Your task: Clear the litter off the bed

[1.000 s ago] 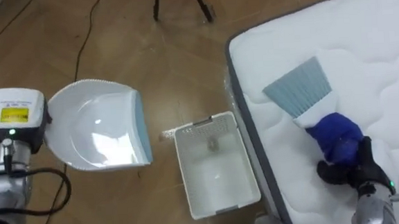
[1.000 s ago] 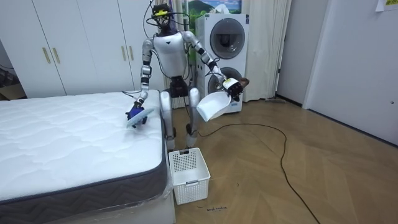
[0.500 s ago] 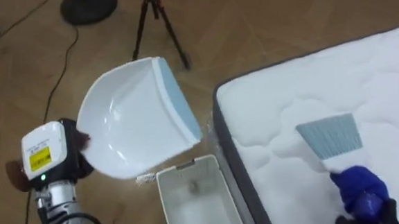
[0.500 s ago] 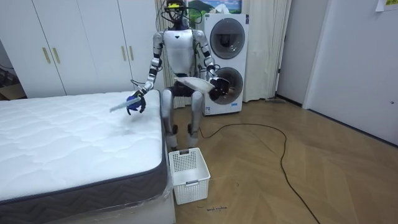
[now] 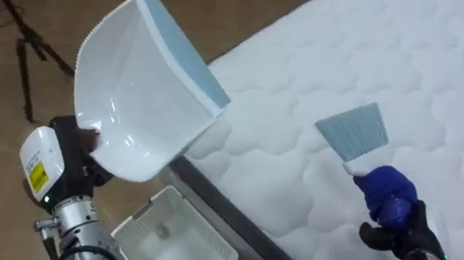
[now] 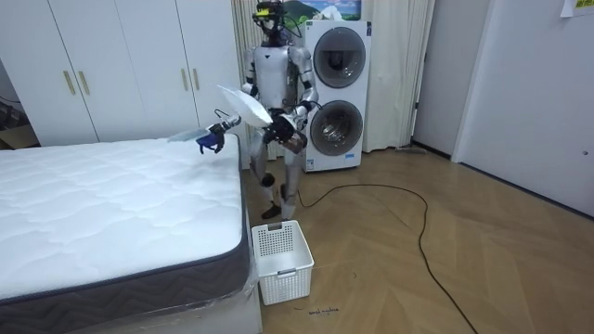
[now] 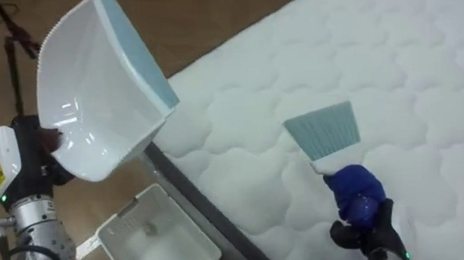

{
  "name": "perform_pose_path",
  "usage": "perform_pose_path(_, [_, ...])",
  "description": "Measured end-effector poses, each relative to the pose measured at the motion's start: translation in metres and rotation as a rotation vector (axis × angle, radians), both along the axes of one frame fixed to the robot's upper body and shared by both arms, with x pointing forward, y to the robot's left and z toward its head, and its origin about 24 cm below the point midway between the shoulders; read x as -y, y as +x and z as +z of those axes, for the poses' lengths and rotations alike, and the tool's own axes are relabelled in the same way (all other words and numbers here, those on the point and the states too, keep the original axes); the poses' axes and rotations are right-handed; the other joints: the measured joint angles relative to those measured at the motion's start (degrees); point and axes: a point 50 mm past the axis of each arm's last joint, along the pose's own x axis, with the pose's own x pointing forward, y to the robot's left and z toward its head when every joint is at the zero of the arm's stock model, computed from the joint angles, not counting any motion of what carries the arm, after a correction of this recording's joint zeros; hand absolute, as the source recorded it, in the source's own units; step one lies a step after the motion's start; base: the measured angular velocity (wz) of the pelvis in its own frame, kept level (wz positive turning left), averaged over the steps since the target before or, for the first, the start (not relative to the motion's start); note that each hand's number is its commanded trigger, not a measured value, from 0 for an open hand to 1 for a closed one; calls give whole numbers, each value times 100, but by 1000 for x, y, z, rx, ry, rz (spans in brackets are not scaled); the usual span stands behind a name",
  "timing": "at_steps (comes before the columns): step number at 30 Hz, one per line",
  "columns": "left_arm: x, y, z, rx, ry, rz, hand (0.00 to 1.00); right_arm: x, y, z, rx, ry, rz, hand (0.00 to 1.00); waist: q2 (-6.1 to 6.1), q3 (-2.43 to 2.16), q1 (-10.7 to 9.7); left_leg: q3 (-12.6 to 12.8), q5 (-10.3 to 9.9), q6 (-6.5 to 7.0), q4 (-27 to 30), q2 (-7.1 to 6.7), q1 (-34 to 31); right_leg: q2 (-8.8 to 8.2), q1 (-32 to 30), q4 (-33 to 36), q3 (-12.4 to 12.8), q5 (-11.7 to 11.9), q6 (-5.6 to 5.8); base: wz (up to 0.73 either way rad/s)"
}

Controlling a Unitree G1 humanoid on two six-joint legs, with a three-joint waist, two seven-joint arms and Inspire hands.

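1. At the lower right, our right hand [image 5: 401, 236] is clamped round the blue handle of the brush [image 5: 357, 137]. The pale blue bristles fan out away from us over the mattress [image 5: 348, 42]. We cannot tell whether they touch it.
2. At the bottom, a white basket [image 5: 142, 210] stands on the wooden floor just beside the bed's dark side band. A small scrap lies inside it.
3. At the left, our left hand [image 5: 78, 146] is closed on the rear of the dustpan [image 5: 137, 95].
4. A yellow label on the white unit at that wrist carries print too small for us to read.
5. We hold the white dustpan up in the air, tilted, with its blue-edged lip over the edge of the mattress and above the basket.
6. The white quilted mattress shows no writing that we can make out.
7. Beyond the pan, a dark tripod leg [image 5: 31, 41] stands on the floor.
8. In the room view we stand at the far corner of the bed. Two stacked washing machines [image 6: 336, 88] are behind us, and white wardrobe doors [image 6: 121, 70] are on the room view's left.
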Motion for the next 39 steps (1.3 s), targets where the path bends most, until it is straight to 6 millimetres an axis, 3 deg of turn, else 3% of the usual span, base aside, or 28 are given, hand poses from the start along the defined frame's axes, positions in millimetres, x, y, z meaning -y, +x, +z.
perform_pose_path(2, [3,1,0,-12,-15,-23,100,-3,0,-1,-11,5,35,0,23,-11,-75,-346,20,-40,240,131,-215,104,-101,-182,37,-52,38,-83])
perform_pose_path(4, [7,2,2,-4,-41,-46,100,-3,0,-1,-16,9,53,0,62,-18,-288,-453,61,-102,350,267,-351,217,-210,-169,30,-47,-2,-33])
perform_pose_path(7, [16,2,-1,-22,-70,-106,100,-4,-7,-5,-44,32,71,0,72,-18,-488,-360,177,-182,393,478,-329,389,-307,-157,179,-9,-175,-29])
perform_pose_path(10, [28,1,-6,-52,-124,-159,100,-4,-12,-6,-52,54,84,0,207,-14,-616,-290,234,-255,553,766,-307,608,-267,-253,227,37,-349,-24])
perform_pose_path(12, [35,0,-10,-79,-157,-190,100,-4,-15,-7,-57,59,90,0,287,-10,-668,-249,315,-311,554,839,-243,629,-291,-237,301,-3,-417,-34])
perform_pose_path(14, [39,-2,-14,-109,-204,-209,100,-4,-16,-7,-56,60,92,0,374,-34,-670,-357,427,-369,464,813,-185,682,-369,-226,490,-9,-476,-58])
perform_pose_path(16, [41,-6,-21,-153,-226,-234,100,-6,-17,-8,-60,74,116,0,415,-33,-662,-1040,558,-521,279,658,-125,743,-440,-186,720,42,-541,-67])
perform_pose_path(17, [41,-8,-22,-165,-229,-241,100,-6,-17,-8,-64,79,122,0,423,-39,-659,-1193,584,-564,228,607,-90,765,-454,-170,808,32,-558,-76])
perform_pose_path(19, [40,-20,-32,-218,-241,-255,100,-6,-18,-9,-78,94,145,0,423,-39,-601,-2230,671,-742,31,379,4,916,-543,-140,1249,57,-656,-96])
perform_pose_path(20, [40,-23,-34,-234,-245,-258,100,-7,-18,-10,-80,99,149,0,421,-38,-572,-2494,682,-789,5,342,23,970,-571,-132,1378,66,-684,-119])
perform_pose_path(22, [38,-39,-49,-319,-262,-265,100,-7,-21,-11,-94,112,157,0,418,-34,-460,-3570,679,-864,-96,200,180,1235,-601,-139,2006,151,-822,-126])
perform_pose_path(23, [38,-43,-53,-341,-267,-263,100,-7,-23,-11,-100,116,159,0,427,-39,-434,-3780,664,-899,-109,183,222,1299,-604,-141,2145,157,-832,-118])
perform_pose_path(24, [37,-50,-58,-373,-275,-264,100,-7,-26,-13,-110,124,161,0,447,-50,-391,-4186,616,-977,-108,166,302,1412,-612,-138,2420,166,-848,-110])
perform_pose_path(25, [37,-54,-61,-393,-281,-267,100,-7,-31,-14,-122,130,160,0,458,-57,-344,-4368,588,-1023,-102,165,364,1484,-633,-137,2616,177,-867,-114])
perform_pose_path(26, [37,-58,-62,-403,-283,-263,56,-6,-36,-15,-133,134,158,0,473,-65,-337,-4402,562,-1062,-126,175,429,1532,-627,-133,2755,184,-879,-84])
perform_pose_path(27, [37,-59,-63,-407,-284,-261,0,-6,-38,-16,-139,135,156,0,472,-64,-341,-4403,559,-1066,-149,175,470,1538,-621,-129,2792,188,-885,-63])
perform_pose_path(30, [33,-66,-73,-450,-282,-252,0,-5,-48,-21,-177,141,143,0,472,-64,-360,-4300,558,-1068,-418,184,741,1591,-582,-121,2987,192,-892,-43])
perform_pose_path(35, [20,-80,-89,-564,-196,-231,0,-1,-57,-27,-233,156,133,0,397,-16,-446,-4292,546,-1088,-639,192,916,1593,-488,-183,2940,190,-890,-10])
perform_pose_path(36, [18,-81,-91,-585,-139,-243,0,3,-61,-30,-262,164,123,0,393,-13,-530,-4292,525,-1121,-666,202,917,1584,-461,-241,2875,190,-889,24])
perform_pose_path(39, [13,-87,-101,-650,-63,-249,0,10,-81,-40,-356,201,60,0,412,3,-504,-4289,488,-1170,-744,202,1026,1576,-390,-259,2857,176,-865,6])
